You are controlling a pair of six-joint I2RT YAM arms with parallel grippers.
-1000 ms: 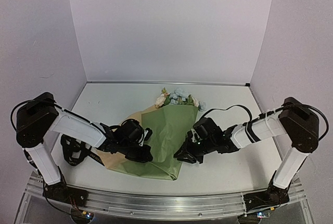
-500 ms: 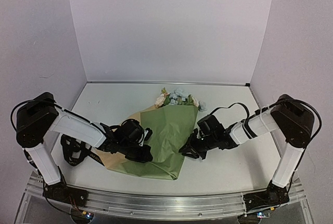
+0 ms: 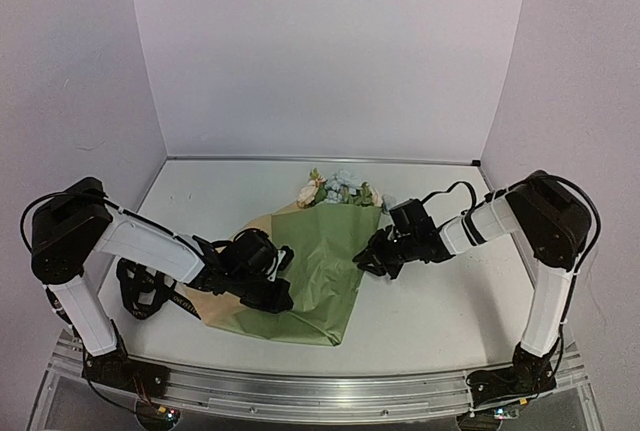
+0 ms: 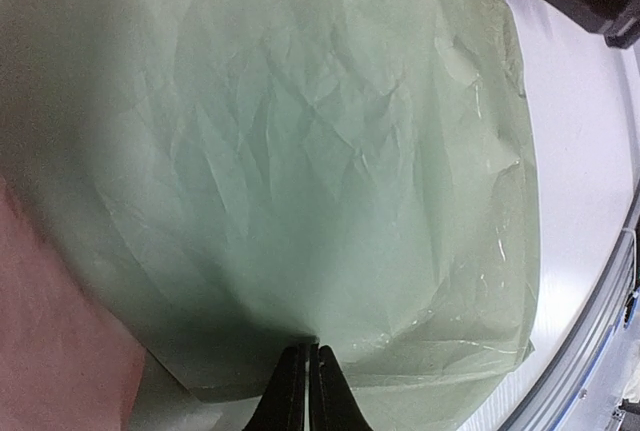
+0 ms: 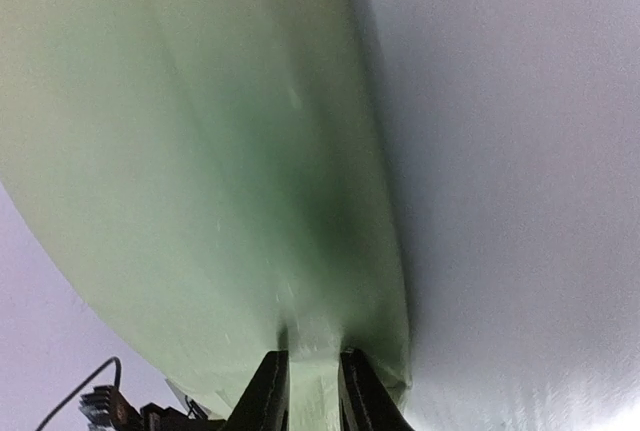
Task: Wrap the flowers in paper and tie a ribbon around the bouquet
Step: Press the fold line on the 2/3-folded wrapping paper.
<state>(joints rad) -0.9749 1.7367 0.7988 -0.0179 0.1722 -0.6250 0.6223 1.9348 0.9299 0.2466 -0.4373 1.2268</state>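
Shifting toward the flowers, the right tool stays part open at the paper edge, the left tool stays closed opposite; wrapping is still underway.

The bouquet is lying flat in the middle of the table, its wide end pointing toward 12 o'clock and its blunt end toward 6 o'clock. The paper is folding loosely over it, showing its creased sage-green face on top, while a band of the tan-peach face is peeking out along the 9 o'clock edge. The flowers, cream, pale blue and white with green leaves, are poking out at 12 o'clock.
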